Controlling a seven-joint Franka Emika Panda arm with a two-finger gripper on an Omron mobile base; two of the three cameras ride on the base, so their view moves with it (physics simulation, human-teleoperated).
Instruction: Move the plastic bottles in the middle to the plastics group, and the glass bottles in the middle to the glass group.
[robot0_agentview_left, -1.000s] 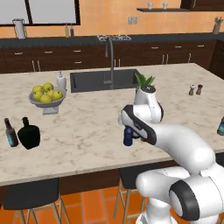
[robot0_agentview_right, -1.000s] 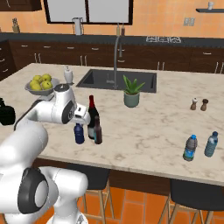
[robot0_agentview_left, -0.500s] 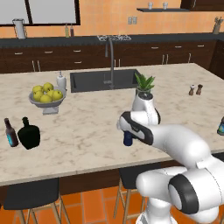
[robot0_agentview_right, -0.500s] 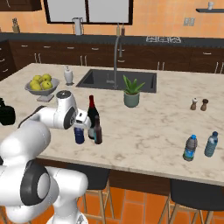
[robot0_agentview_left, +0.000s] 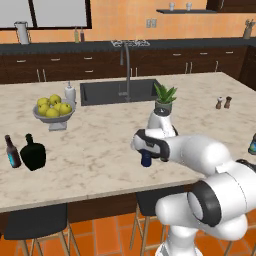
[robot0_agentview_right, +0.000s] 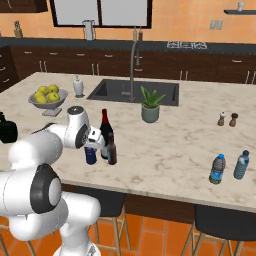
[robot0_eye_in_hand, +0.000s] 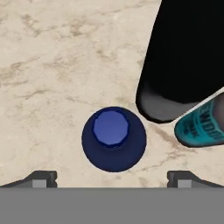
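Blue plastic bottle (robot0_eye_in_hand: 113, 138) stands upright on the worktop (robot0_eye_in_hand: 52, 65), directly below my wide-open pincer (robot0_eye_in_hand: 112, 177), its cap pointing at me. Wine bottle (robot0_eye_in_hand: 188, 57) stands just beside it.

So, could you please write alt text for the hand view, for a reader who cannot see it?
Looking straight down, the open gripper hovers over the cap of a small dark blue plastic bottle on a beige marble counter. A tall dark wine bottle and a beer bottle's cyan label stand close beside it.
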